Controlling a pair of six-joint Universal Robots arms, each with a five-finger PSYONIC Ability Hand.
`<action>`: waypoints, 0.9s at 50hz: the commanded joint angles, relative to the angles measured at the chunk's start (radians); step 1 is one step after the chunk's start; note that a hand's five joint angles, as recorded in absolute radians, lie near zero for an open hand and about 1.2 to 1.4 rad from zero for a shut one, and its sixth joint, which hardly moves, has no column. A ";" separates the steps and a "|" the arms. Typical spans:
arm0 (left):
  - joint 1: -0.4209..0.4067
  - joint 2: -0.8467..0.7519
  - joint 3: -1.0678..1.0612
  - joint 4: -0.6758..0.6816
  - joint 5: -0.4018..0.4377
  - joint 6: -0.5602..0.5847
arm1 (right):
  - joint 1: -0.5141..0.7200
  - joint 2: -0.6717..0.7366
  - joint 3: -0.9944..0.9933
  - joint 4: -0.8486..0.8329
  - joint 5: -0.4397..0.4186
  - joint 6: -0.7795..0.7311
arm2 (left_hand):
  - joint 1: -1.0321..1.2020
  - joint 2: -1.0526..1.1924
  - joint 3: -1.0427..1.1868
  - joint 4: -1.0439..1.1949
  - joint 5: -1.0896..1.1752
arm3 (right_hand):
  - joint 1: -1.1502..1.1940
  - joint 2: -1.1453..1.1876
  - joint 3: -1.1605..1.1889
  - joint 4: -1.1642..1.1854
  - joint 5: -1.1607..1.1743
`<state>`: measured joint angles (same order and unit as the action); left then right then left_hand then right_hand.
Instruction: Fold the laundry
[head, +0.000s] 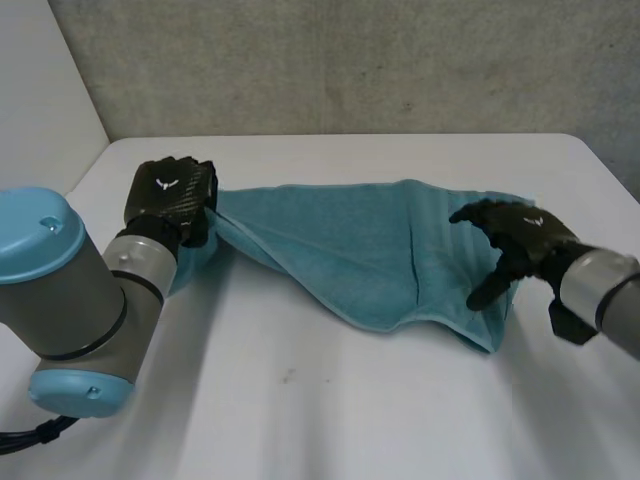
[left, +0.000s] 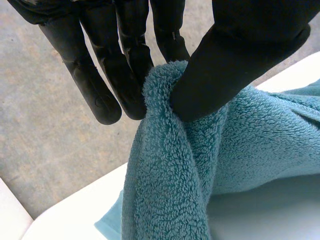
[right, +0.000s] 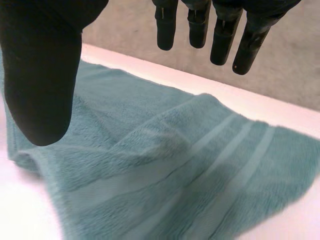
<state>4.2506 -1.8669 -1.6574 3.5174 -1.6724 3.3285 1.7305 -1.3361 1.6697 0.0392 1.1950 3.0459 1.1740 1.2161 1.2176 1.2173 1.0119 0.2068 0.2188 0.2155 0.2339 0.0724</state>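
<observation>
Here, left hand (head: 172, 193) pinching teal towel (head: 350, 250) end between thumb and fingers, right hand (head: 520, 232) fingers spread over other end

High overhead, two close-ups, shared towel (head: 350, 250)

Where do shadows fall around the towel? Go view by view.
Head view: the towel lays a soft shadow on the table along its near edge. Left wrist view: the table lies shaded under the fold pinched by the left hand. Right wrist view: even light on the towel.
</observation>
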 joint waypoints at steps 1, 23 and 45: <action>-0.001 0.008 0.007 0.003 -0.001 -0.001 | 0.018 -0.060 0.237 -0.134 0.061 0.091 | 0.222 0.180 0.179 0.179 0.210 | -0.032 -0.044 -0.041 -0.059 -0.072; 0.014 0.011 0.007 0.003 -0.003 -0.001 | 0.066 0.210 0.219 -0.403 0.302 -0.044 | 0.222 0.180 0.179 0.179 0.210 | 0.089 0.077 0.080 0.062 0.049; 0.014 0.005 -0.082 -0.006 -0.001 -0.001 | -0.029 0.084 0.229 -0.392 0.318 -0.015 | 0.222 0.180 0.179 0.179 0.210 | 0.398 0.386 0.389 0.371 0.358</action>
<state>4.2624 -1.8620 -1.7318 3.5106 -1.6736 3.3268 1.7511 -1.2491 1.9014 -0.3719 1.5427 3.0048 1.1740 1.2165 1.2176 1.2173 1.0119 0.5128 0.5884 0.5824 0.5849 0.2029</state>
